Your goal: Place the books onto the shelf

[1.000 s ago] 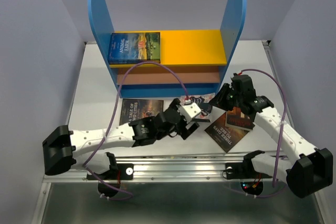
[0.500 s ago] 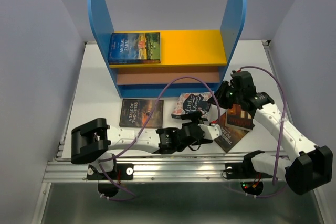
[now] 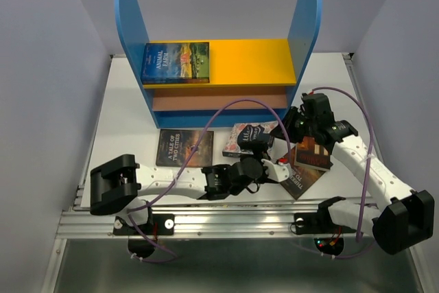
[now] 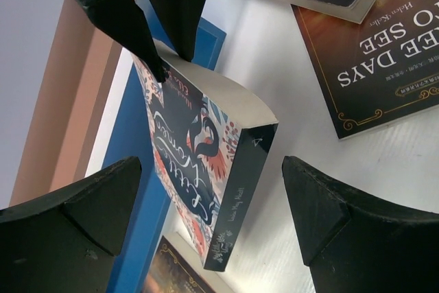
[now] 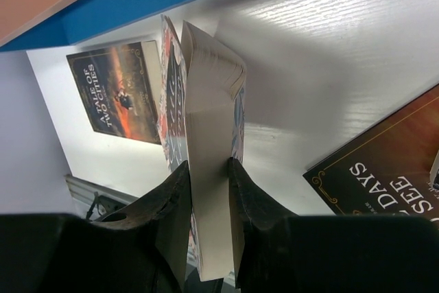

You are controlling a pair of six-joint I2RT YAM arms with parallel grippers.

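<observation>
Right arm (image 3: 357, 159) reaches in from the right side, wrist turned toward the shelf (image 3: 254, 60). I see the right gripper (image 5: 206, 169) clamped on the page edge of the Little Women book (image 4: 206, 149), held tilted just before the blue base. Left arm (image 3: 178, 180) lies low along the near edge, left gripper (image 4: 209, 169) spread wide, facing the spine

pale lilac walls (image 3: 41, 66), white table (image 3: 129, 135)

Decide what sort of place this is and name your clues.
Probably a robotics lab cell, not a library: two arms bolted to a metal rail, plain walls boxing in a white table, one small shelf.
</observation>
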